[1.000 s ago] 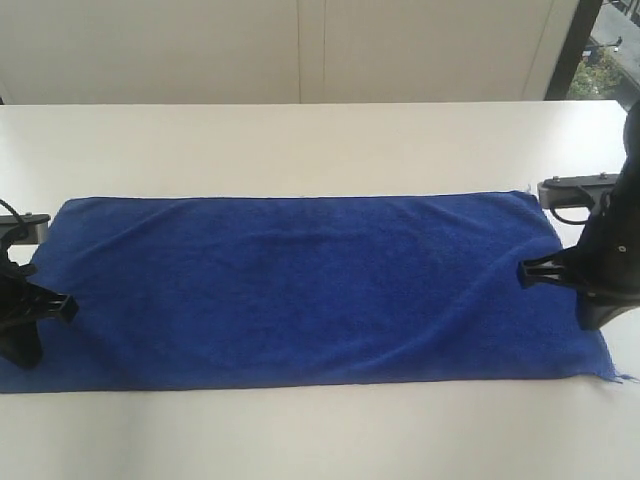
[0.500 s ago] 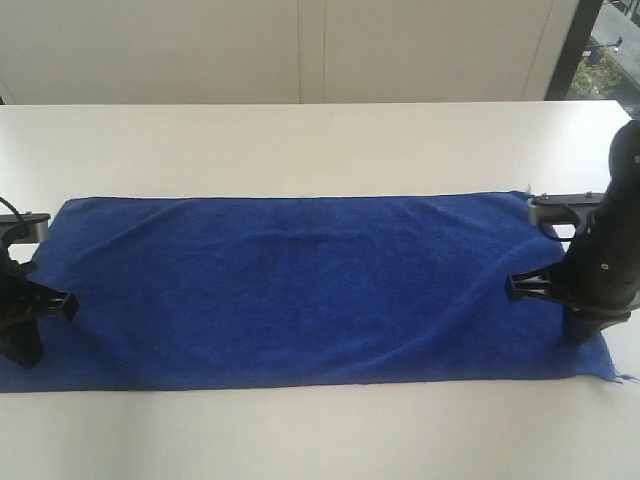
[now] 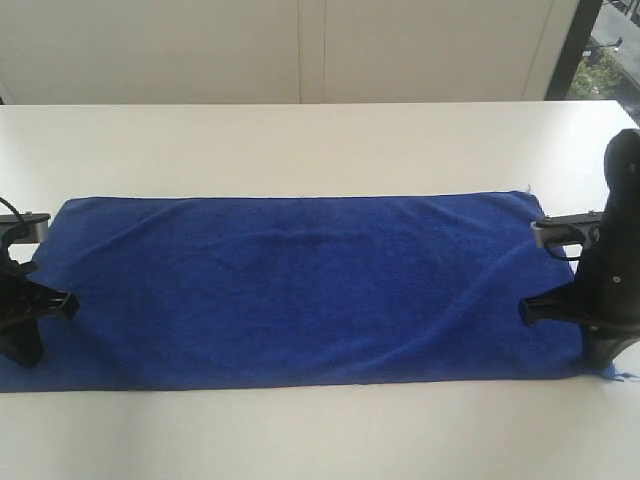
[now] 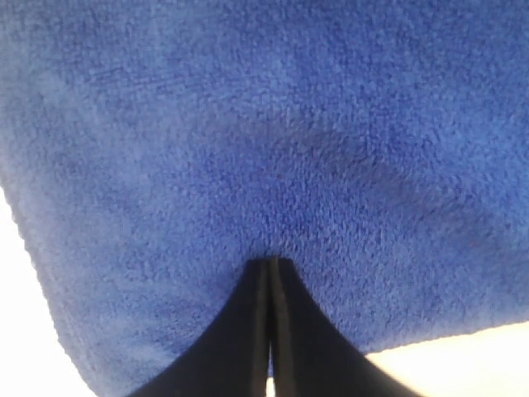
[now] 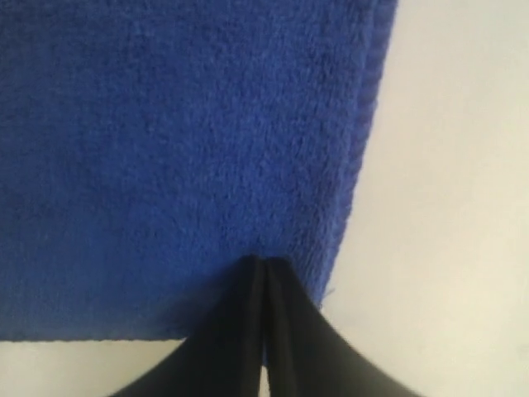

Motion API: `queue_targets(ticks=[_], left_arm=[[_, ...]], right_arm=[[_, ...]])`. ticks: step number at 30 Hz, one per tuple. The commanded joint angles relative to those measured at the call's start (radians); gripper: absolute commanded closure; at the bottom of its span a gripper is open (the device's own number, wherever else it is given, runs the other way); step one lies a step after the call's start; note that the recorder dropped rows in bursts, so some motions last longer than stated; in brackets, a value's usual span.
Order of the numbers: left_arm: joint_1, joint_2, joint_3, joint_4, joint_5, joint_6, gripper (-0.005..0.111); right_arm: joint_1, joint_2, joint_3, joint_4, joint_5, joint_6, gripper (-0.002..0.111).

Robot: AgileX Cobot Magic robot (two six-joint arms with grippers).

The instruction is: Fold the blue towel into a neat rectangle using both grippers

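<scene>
- The left gripper (image 4: 271,263) is seen at the far left edge of the exterior view, set on the towel's left short end near its lower corner. Its fingers (image 4: 240,339) are closed against each other with the tips down on the cloth. Whether any cloth is pinched between them cannot be told.
- The blue towel (image 3: 310,290) is laid flat at full length across the middle of the exterior view, its long side running left to right on the white counter (image 3: 300,140). Only faint ripples are seen, and no part is doubled over.
- The right gripper (image 5: 263,265) is set at the far right, on the towel's right short end near its lower corner. Its fingers (image 5: 223,339) are likewise pressed together, tips on the cloth just inside the hem. A pinch of cloth cannot be confirmed.
- The task is judged to be at its very start: no fold is made. At most, the two ends are covered by the grippers. Every fold is left to be done, along with the matching of edges into a neat rectangle.
</scene>
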Motion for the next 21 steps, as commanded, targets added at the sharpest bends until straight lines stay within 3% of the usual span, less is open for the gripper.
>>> queue_targets(ticks=[1,5,11,21], left_arm=[[0.001,0.032,0.014,-0.010,-0.016,-0.007,0.107],[0.001,0.032,0.014,-0.010,-0.018,-0.007,0.107],[0.001,0.032,0.014,-0.010,-0.018,-0.007,0.107],[0.001,0.032,0.014,-0.010,-0.020,-0.007,0.107]], right_arm=[[-0.002,-0.026,-0.013,0.022,-0.018,-0.002,0.108],[-0.002,-0.116,-0.018,0.097,-0.109,-0.030,0.108],[-0.002,-0.074,0.026,0.115,-0.216,-0.033,0.108],[-0.002,0.010,0.035,0.107,-0.163,-0.032,0.108]])
